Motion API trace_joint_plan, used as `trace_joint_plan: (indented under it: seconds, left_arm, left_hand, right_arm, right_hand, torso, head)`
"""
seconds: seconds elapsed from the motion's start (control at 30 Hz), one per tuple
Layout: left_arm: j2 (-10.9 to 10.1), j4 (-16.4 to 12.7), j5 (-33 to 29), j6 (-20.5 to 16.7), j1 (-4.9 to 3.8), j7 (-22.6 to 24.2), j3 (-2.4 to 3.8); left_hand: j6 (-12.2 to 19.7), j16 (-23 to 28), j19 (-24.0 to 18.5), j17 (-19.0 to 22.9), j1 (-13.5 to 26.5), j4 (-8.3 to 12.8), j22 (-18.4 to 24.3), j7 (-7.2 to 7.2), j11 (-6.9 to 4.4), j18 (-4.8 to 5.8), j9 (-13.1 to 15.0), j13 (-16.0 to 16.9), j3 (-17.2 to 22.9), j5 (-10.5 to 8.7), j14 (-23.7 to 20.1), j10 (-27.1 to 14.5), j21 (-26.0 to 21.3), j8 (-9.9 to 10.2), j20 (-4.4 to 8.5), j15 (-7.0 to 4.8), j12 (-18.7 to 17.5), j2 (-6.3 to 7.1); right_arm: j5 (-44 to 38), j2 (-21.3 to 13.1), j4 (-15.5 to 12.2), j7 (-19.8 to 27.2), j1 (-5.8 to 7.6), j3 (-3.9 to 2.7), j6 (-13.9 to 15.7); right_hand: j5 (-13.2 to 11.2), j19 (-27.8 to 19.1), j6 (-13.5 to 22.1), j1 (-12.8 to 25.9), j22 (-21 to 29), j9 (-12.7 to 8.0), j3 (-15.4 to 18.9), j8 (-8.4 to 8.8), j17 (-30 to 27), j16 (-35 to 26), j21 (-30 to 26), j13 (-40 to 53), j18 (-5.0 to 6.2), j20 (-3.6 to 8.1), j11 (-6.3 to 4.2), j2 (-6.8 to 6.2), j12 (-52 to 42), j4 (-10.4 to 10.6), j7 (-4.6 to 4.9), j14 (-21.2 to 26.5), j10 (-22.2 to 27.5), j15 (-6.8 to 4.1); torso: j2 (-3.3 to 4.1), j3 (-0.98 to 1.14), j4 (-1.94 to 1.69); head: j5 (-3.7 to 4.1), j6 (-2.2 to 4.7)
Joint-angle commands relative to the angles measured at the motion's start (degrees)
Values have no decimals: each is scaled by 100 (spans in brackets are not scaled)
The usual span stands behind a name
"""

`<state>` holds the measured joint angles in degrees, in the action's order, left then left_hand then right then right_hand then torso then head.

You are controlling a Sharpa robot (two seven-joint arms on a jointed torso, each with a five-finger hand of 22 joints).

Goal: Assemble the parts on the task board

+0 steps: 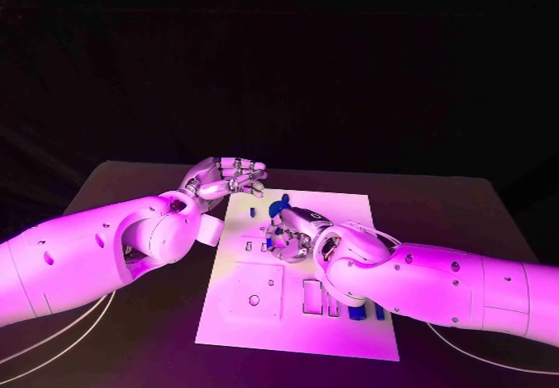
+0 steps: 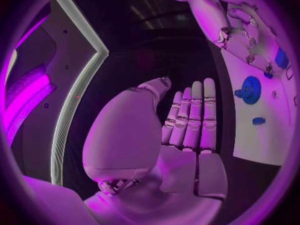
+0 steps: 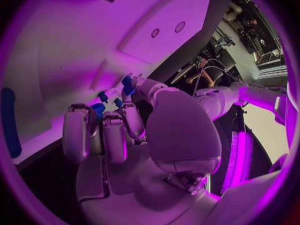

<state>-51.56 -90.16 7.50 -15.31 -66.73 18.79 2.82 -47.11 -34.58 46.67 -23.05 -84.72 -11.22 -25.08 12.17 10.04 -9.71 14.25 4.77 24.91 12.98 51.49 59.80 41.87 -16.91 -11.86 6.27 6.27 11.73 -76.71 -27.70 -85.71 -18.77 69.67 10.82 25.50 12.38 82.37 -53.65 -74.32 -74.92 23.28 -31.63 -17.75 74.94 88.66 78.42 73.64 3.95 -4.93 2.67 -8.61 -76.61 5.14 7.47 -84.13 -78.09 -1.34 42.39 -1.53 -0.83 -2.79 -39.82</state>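
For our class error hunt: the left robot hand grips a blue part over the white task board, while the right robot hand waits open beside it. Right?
Sides are swapped. The head view shows the right robot hand over the task board at a blue part; the left robot hand waits open beside it.

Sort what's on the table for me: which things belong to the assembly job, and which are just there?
Job:
task board
round blue part on the board
small blue part beside it
blue parts at the board's near edge
right hand, over the board, fingers at small blue pieces
left hand, holding nothing

Just there:
black table
cables
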Motion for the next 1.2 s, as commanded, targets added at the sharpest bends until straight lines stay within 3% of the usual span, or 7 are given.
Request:
trace_joint_plan:
  seconds: [0.03,0.67,1.2]
  left_arm:
    - [10,-5,-1,107,-4,22,3]
    - [18,13,1,119,-2,18,2]
    - [21,27,5,138,-1,-4,2]
  left_hand:
    - [33,37,-32,-5,32,4,-5,146,0,-55,8,8,-19,-18,-13,-40,38,9,0,42,-21,-40]
    - [33,37,-32,-5,32,4,-5,146,0,-55,8,8,-19,-18,-13,-40,38,9,0,42,-21,-40]
    - [39,43,-47,-13,38,-1,-12,147,2,-57,11,11,-21,-19,-17,-47,49,9,-5,44,-20,-43]
  right_arm:
    - [-110,11,4,-17,-15,5,-126]
    - [-134,-2,16,-48,-58,21,-145]
    - [-137,15,37,14,-64,32,-53]
  right_hand:
    - [20,12,-38,49,-522,205,22,-4,1191,7,-30,-10,-76,5,2,-13,20,11,-7,-514,21,9]
    - [22,-26,41,95,-473,191,27,11,1158,-8,-101,-82,-60,-1,20,-114,91,-14,18,-506,96,20]
    - [24,-175,327,246,-283,111,51,121,997,-83,-375,-371,-1,-68,118,-372,366,8,129,-463,384,100]
  torso:
    - [0,2,-1]
    - [-1,-1,2]
    - [-2,-3,1]
  head:
    - [-6,-7]
    - [-3,27]
    - [-6,31]
